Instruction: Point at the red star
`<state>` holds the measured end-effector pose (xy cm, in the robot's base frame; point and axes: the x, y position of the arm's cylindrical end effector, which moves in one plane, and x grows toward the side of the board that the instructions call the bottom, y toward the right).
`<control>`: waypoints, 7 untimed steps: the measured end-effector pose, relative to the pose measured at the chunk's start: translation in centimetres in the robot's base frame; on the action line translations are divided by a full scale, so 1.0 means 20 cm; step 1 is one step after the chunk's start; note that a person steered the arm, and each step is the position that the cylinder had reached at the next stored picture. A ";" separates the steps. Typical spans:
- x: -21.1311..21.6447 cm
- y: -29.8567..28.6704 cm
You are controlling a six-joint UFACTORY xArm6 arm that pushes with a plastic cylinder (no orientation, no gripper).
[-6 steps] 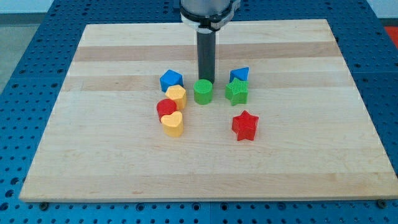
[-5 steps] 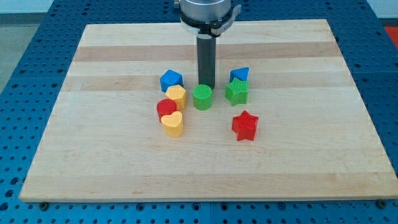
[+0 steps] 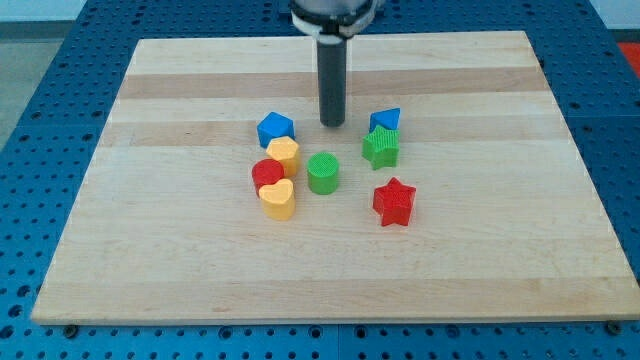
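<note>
The red star (image 3: 394,202) lies on the wooden board (image 3: 200,270), right of centre and toward the view's bottom. My tip (image 3: 332,124) stands above the block cluster, up and to the left of the red star, well apart from it. The green cylinder (image 3: 323,172) sits just below my tip with a gap between them. The green star (image 3: 381,148) lies between my tip and the red star, to the tip's lower right.
A blue block (image 3: 275,128) lies left of my tip and a blue triangular block (image 3: 385,120) to its right. A yellow block (image 3: 284,154), a red block (image 3: 267,175) and a yellow heart (image 3: 278,199) stack down the cluster's left side.
The green cylinder has slid toward the view's bottom. My tip has pulled back toward the view's top, away from the cylinder. The other blocks have not moved.
</note>
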<state>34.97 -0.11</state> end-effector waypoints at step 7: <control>0.20 0.91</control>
<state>39.02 18.05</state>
